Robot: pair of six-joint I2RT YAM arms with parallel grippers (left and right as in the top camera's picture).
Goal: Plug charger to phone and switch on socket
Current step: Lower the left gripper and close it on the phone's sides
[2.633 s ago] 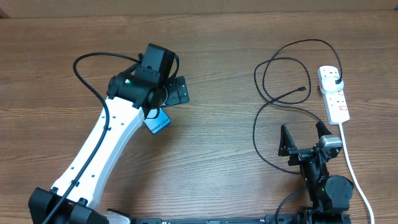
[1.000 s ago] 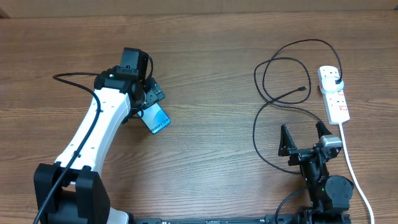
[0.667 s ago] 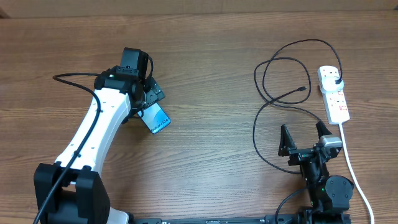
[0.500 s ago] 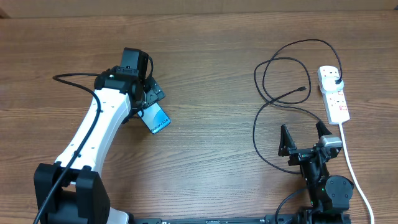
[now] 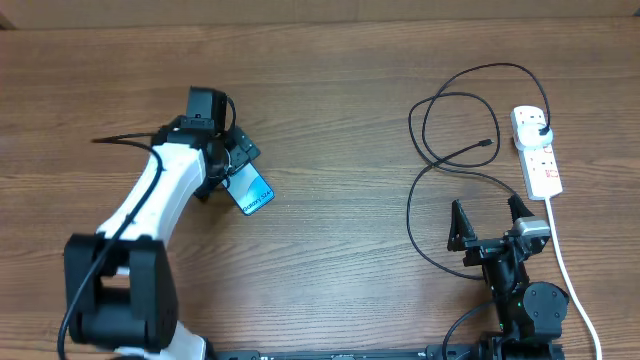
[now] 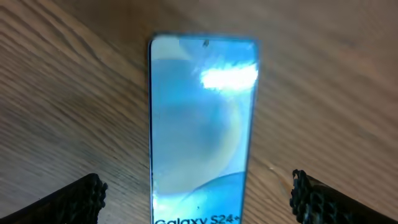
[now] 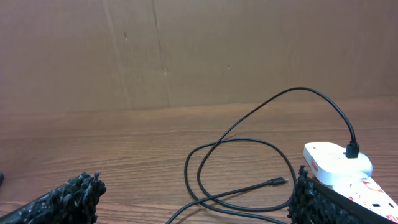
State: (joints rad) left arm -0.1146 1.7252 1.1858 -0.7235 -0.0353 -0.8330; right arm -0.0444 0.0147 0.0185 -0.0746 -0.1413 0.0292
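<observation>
While low over the phone (image 6: 202, 118), left claw (image 6: 198, 199) agape.

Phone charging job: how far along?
Done: charger plug sits in the socket. In hand: open left gripper straddles the phone, not gripping. Left: connector tip lies loose on the table, away from the phone; plug it in, then socket switch, state unreadable. Idle: right gripper, open.
</observation>
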